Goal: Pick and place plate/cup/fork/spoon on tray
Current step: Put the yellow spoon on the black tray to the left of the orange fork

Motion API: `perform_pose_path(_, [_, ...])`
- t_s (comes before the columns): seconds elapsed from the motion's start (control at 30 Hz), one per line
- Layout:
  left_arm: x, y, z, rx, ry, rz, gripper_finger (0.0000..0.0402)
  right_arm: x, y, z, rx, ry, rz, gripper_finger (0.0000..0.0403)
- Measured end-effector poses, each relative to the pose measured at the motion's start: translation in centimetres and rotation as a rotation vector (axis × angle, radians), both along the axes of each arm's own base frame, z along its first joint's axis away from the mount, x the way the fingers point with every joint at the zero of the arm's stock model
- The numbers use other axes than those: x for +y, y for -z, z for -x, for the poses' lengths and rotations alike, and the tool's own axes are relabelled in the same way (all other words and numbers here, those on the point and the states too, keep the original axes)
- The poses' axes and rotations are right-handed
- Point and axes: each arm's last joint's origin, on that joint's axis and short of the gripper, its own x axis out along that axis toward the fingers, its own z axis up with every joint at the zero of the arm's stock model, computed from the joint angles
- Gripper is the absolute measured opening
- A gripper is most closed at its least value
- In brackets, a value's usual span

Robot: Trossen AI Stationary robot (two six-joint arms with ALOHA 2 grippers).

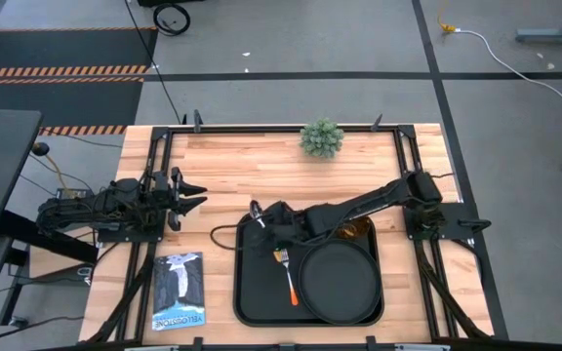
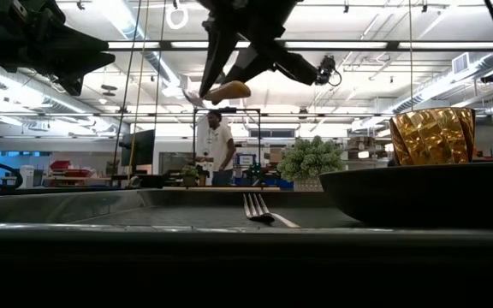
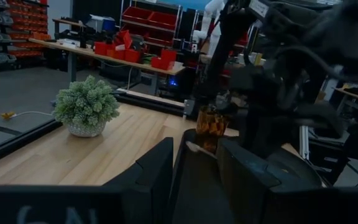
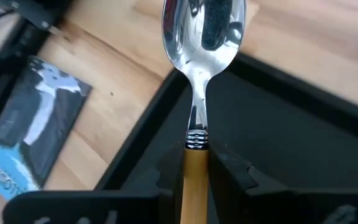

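Observation:
My right gripper [image 1: 269,219] reaches from the table's right and is shut on the spoon [image 4: 202,37], above the far left corner of the black tray [image 1: 252,297]. The spoon has a silver bowl and an orange handle. On the tray lie the round black plate [image 1: 340,283] and the fork [image 1: 288,273]. The amber cup [image 1: 356,230] stands on the tray's far right part, partly under my right arm. My left gripper [image 1: 188,195] waits open at the table's left. My right gripper pinches the spoon's orange handle [image 4: 195,177] between its two fingers, just behind the ribbed metal collar. The spoon lies nearly level across the fingers, and its bowl [image 4: 204,31] sticks out ahead of them toward the table's left. The spoon is lifted clear above the tray [image 2: 221,90].
A small green potted plant [image 1: 321,138] stands at the table's far edge. A blue and white booklet [image 1: 179,290] lies on the wood left of the tray. A person [image 2: 219,145] stands in the room behind the table.

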Motion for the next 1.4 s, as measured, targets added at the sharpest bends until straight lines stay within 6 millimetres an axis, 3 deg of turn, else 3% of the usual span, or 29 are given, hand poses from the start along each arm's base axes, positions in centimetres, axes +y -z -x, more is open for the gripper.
perform_pose_path(0.3, [0.0,-0.1,0.0,-0.005,0.0,-0.006,0.0134,2.3,2.1,-1.2,0.023,0.123,-0.108,0.0066])
perform_pose_path(0.53, [0.0,-0.1,0.0,-0.011,-0.001,-0.011,0.0134,4.0,2.5,-0.1,0.059,0.204,-0.203,0.0066])
perform_pose_path(0.9, [0.0,-0.2,0.0,-0.016,-0.001,-0.003,0.0134,4.3,2.5,-0.2,0.051,0.141,-0.186,0.0066])
perform_pose_path(1.4, [0.0,-0.1,0.0,-0.009,-0.001,-0.012,0.0135,4.3,5.5,0.3,0.077,0.154,-0.265,0.0066])
